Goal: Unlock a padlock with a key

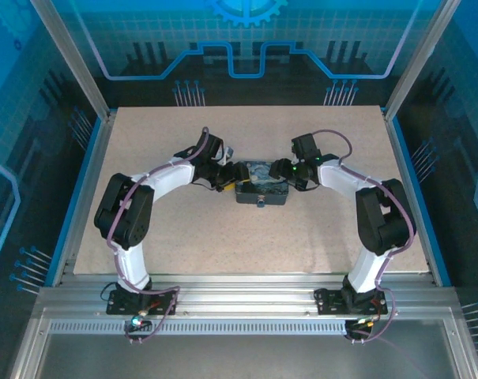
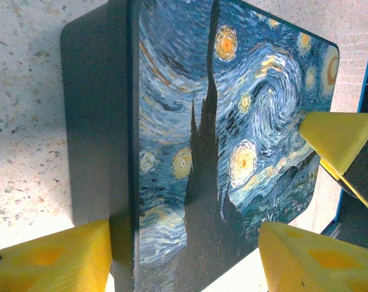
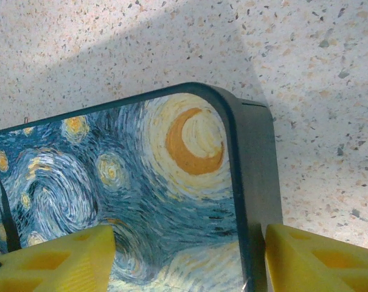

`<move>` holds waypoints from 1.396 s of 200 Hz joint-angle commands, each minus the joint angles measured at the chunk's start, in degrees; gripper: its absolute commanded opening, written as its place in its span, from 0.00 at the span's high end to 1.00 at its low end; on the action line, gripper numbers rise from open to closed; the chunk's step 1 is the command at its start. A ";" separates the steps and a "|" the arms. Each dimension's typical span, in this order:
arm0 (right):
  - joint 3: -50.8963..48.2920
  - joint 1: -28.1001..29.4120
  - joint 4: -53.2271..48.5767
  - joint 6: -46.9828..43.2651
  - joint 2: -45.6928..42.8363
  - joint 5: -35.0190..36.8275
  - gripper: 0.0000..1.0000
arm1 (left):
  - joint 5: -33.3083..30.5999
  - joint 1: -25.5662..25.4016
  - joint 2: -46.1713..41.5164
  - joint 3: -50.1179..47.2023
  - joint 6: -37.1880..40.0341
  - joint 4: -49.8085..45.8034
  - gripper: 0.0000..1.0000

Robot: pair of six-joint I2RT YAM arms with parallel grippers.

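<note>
Speckled counter (image 1: 223,245) with a painted tin (image 1: 262,188) between two grippers

Left gripper (image 2: 184,249) is released, its yellow fingers (image 2: 50,261) wide apart on both sides of the tin's end. Right gripper (image 3: 190,255) is released too, around the opposite corner. At the tin's near wall sits a small dark piece (image 1: 260,204), too small to tell if it is the padlock. Where the key lies I cannot tell.

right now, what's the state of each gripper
Left gripper: open, astride an edge of the tin, holding nothing.
Right gripper: open, astride a corner of the tin, holding nothing.
</note>
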 commanded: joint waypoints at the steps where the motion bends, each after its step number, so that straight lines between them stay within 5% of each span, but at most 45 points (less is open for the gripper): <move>1: 2.05 0.75 0.27 -0.87 1.25 -4.55 0.33 | 1.51 -0.56 -1.35 0.41 1.35 1.34 0.35; 116: 2.99 0.43 -0.36 -1.32 1.98 -4.30 0.32 | 1.20 -0.09 -2.69 -1.93 0.79 2.38 0.31; 166: 3.02 0.01 -1.99 -1.88 1.30 -2.51 0.19 | 0.91 0.57 -3.55 -2.80 -0.02 1.77 0.08; 279: -0.45 0.64 -8.13 -4.91 -10.04 4.95 0.16 | -8.58 3.03 -13.06 -5.51 2.45 -5.78 0.13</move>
